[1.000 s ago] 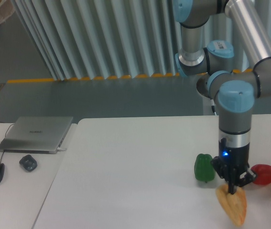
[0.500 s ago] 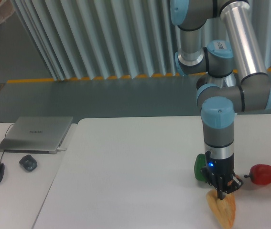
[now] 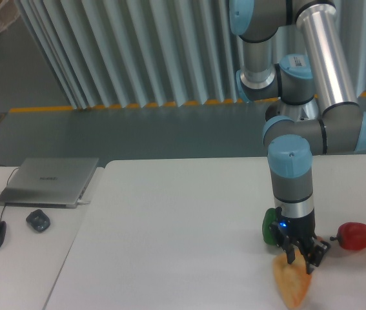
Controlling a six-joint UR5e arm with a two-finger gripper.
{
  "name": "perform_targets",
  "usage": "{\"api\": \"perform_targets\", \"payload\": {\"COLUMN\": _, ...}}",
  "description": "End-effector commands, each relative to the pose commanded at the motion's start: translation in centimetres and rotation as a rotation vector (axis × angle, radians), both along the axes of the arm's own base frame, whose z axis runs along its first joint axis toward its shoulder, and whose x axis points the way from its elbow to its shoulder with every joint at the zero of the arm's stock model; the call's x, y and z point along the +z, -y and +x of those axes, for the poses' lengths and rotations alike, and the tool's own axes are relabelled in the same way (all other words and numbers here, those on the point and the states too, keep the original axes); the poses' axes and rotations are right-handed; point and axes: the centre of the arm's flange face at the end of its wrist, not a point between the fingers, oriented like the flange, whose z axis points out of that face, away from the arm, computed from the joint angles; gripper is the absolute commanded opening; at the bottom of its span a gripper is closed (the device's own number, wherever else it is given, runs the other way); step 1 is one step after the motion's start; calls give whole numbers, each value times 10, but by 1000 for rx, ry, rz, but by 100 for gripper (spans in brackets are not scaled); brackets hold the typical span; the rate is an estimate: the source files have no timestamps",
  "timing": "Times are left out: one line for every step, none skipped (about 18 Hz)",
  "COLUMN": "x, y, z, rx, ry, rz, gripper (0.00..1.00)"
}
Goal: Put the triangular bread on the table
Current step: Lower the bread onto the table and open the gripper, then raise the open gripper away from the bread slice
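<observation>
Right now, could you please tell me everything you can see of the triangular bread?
The triangular bread is a flat golden-orange wedge with a rough, toasted-looking surface. It sits at the near right part of the white table, its lower tip reaching toward the picture's bottom edge. The gripper overlaps its upper part in the picture, with fingers apart; whether they touch it cannot be told. The green pepper stands just behind it, apart from it.

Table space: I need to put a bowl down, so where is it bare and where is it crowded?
Bare: the table from its left edge to the green pepper. Crowded: the right front, with the triangular bread, gripper and red pepper.
</observation>
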Motion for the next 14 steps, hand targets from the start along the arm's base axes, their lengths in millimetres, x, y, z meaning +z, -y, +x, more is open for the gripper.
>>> {"api": "perform_targets", "payload": {"x": 21, "y": 5, "z": -12, "rx": 18, "ry": -23, "rz": 29, "gripper": 100}}
{"api": "perform_targets", "payload": {"x": 43, "y": 13, "z": -24, "rx": 33, "ry": -43, "rz": 59, "gripper": 100}}
{"api": "perform_targets", "payload": {"x": 50, "y": 18, "z": -29, "rx": 4, "ry": -57, "rz": 54, "gripper": 100}}
{"api": "perform_targets", "payload": {"x": 48, "y": 21, "z": -27, "rx": -51, "ry": -61, "rz": 30, "gripper": 100}}
{"api": "perform_targets", "payload": {"x": 43, "y": 24, "z": -24, "rx": -114, "ry": -64, "rz": 5, "gripper": 100}}
{"api": "perform_targets", "payload": {"x": 39, "y": 28, "z": -22, "rx": -168, "ry": -63, "rz": -15, "gripper": 100}}
{"api": "perform_targets", "payload": {"x": 33, "y": 32, "z": -17, "rx": -222, "ry": -55, "rz": -37, "gripper": 100}}
{"api": "perform_targets", "payload": {"x": 26, "y": 36, "z": -13, "rx": -245, "ry": -36, "rz": -61, "gripper": 100}}
{"api": "perform_targets", "payload": {"x": 20, "y": 39, "z": -9, "rx": -259, "ry": -14, "rz": -83, "gripper": 100}}
{"api": "perform_targets", "payload": {"x": 17, "y": 41, "z": -7, "rx": -274, "ry": 8, "rz": -99, "gripper": 100}}
{"api": "perform_targets", "payload": {"x": 15, "y": 43, "z": -5, "rx": -299, "ry": 35, "rz": -121, "gripper": 100}}
{"api": "perform_targets", "payload": {"x": 13, "y": 47, "z": -3, "rx": -339, "ry": 63, "rz": -152, "gripper": 100}}
{"api": "perform_targets", "payload": {"x": 16, "y": 51, "z": -1, "rx": -390, "ry": 80, "rz": -175, "gripper": 100}}
{"api": "perform_targets", "payload": {"x": 22, "y": 55, "z": 3, "rx": -435, "ry": 87, "rz": -182, "gripper": 100}}
